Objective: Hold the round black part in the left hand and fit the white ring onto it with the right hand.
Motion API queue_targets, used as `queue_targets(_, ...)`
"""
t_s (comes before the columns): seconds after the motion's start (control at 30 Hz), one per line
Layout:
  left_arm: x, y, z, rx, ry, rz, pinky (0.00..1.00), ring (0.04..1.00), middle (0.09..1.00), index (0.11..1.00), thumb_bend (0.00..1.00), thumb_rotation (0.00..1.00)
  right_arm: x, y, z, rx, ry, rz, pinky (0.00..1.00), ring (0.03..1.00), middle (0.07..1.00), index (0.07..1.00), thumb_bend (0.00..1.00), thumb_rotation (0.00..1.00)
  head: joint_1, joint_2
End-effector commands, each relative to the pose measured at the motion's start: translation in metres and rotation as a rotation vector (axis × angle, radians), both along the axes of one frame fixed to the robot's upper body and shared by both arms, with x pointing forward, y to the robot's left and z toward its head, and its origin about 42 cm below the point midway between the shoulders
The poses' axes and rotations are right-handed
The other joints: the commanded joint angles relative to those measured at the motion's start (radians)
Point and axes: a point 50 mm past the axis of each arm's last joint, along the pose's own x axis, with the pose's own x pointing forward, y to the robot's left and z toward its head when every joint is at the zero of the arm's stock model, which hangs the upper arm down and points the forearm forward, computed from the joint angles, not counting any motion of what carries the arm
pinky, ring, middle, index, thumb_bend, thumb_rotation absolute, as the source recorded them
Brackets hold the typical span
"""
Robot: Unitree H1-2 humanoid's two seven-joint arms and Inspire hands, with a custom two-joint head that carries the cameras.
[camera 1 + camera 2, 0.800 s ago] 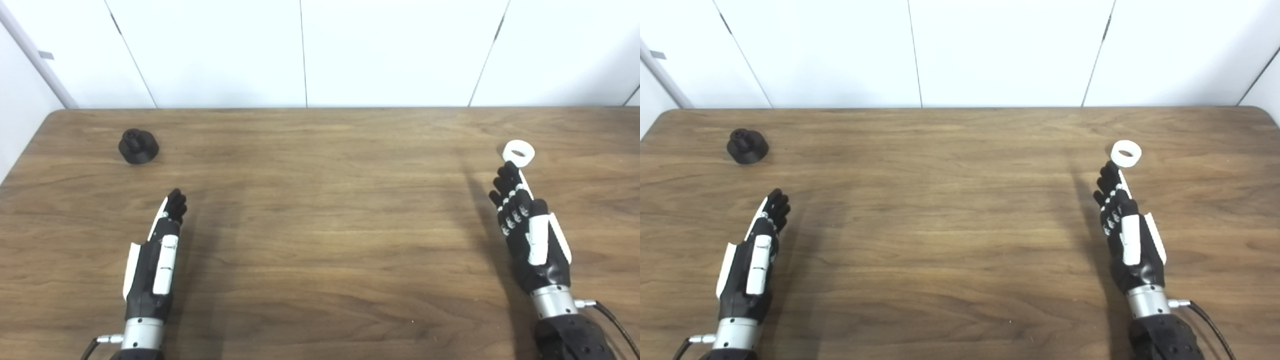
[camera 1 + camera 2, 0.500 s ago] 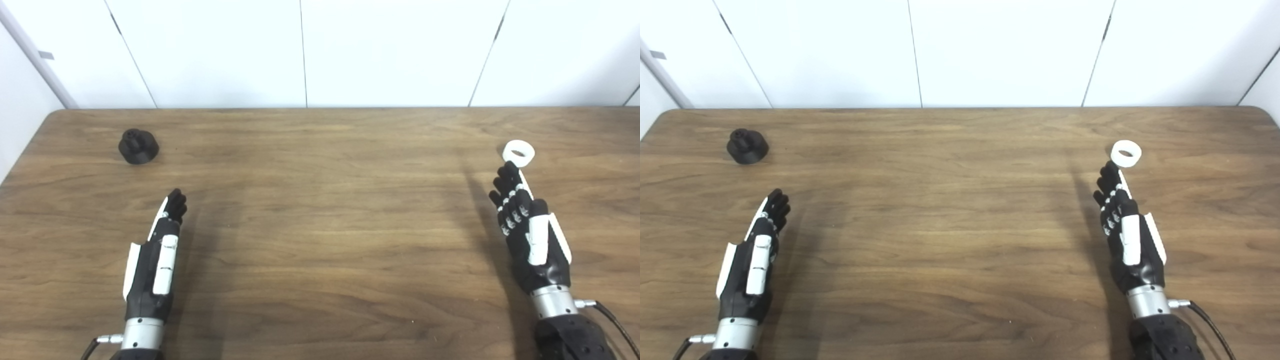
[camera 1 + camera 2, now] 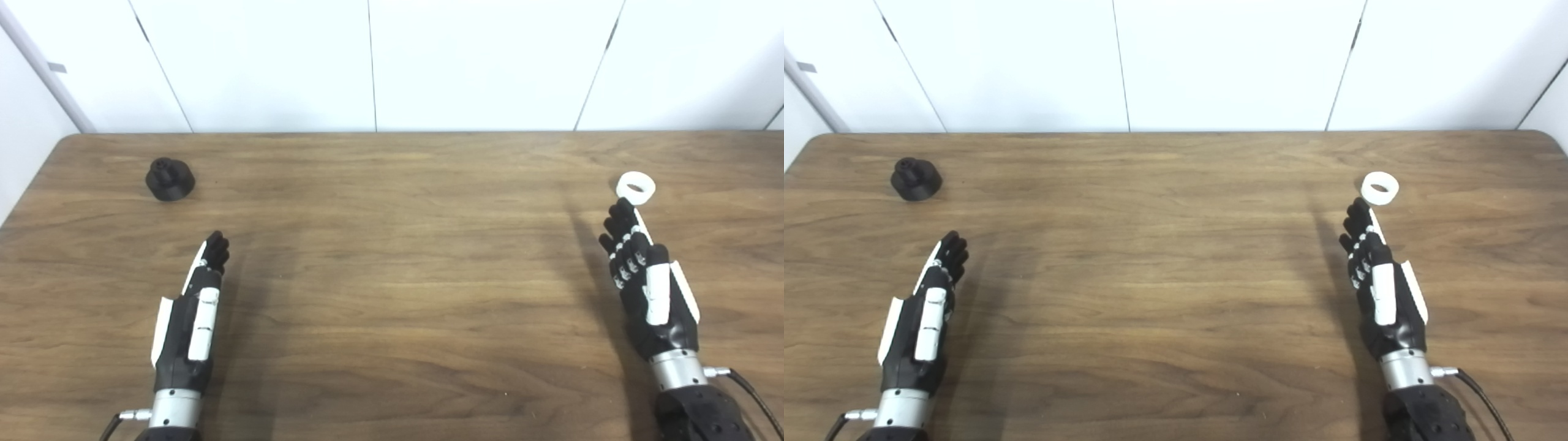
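Round black part (image 3: 169,179) and white ring (image 3: 636,187) lie apart on the desk (image 3: 392,257), each ahead of its own hand: left hand (image 3: 191,312) and right hand (image 3: 646,282) both extended, empty.

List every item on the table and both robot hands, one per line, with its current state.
round black part: standing on the table at far left, stub up, not held.
white ring: lying flat at far right, hole up, not yet fitted.
left robot hand: open, holding nothing, well short of the black part.
right robot hand: open, holding nothing, fingertips just short of the ring.
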Motion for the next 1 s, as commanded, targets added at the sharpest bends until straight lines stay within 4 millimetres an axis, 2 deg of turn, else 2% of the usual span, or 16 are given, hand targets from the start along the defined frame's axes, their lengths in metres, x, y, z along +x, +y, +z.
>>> queue_targets(0.0,-0.005,-0.004,-0.015,-0.012,0.023,0.014,1.00,0.970,0.963,0.977,0.53,0.91,-0.017,0.002,-0.029,0.030,0.087,-0.018,1.00,1.000,1.000,0.994,0.66,1.00,0.014,-0.008)
queue_targets(0.17,-0.005,-0.008,-0.019,-0.004,0.023,0.013,1.00,0.968,0.965,0.979,0.52,0.92,-0.018,-0.003,-0.035,0.029,0.091,-0.003,1.00,1.000,1.000,1.000,0.67,1.00,0.068,-0.055)
queue_targets(0.4,-0.006,-0.014,-0.026,-0.014,0.024,0.011,0.99,0.973,0.968,0.985,0.55,0.88,-0.018,-0.012,-0.043,0.017,0.086,0.000,1.00,1.000,1.000,1.000,0.68,1.00,0.130,-0.098)
queue_targets(0.43,-0.007,-0.015,-0.028,-0.004,0.023,0.011,0.99,0.972,0.966,0.983,0.56,0.88,-0.019,-0.013,-0.044,0.013,0.090,0.002,1.00,1.000,1.000,1.000,0.68,1.00,0.154,-0.118)
queue_targets(0.5,-0.007,-0.018,-0.030,0.004,0.023,0.015,0.98,0.964,0.960,0.977,0.56,0.90,-0.019,-0.015,-0.045,0.012,0.094,0.006,1.00,1.000,1.000,1.000,0.68,1.00,0.158,-0.122)
queue_targets(0.53,-0.007,-0.019,-0.031,0.001,0.022,0.017,0.97,0.962,0.959,0.975,0.56,0.90,-0.019,-0.016,-0.045,0.016,0.097,0.007,1.00,1.000,1.000,1.000,0.68,1.00,0.171,-0.137)
queue_targets(0.73,-0.006,-0.024,-0.034,-0.004,0.037,0.020,1.00,0.971,0.953,0.967,0.62,0.88,-0.019,-0.018,-0.049,0.035,0.105,0.011,1.00,1.000,1.000,1.000,0.65,1.00,0.185,-0.163)
queue_targets(0.97,-0.006,-0.026,-0.037,-0.006,0.046,0.024,1.00,0.975,0.957,0.973,0.60,0.89,-0.017,-0.020,-0.052,0.029,0.102,0.020,1.00,1.000,1.000,1.000,0.60,1.00,0.169,-0.171)
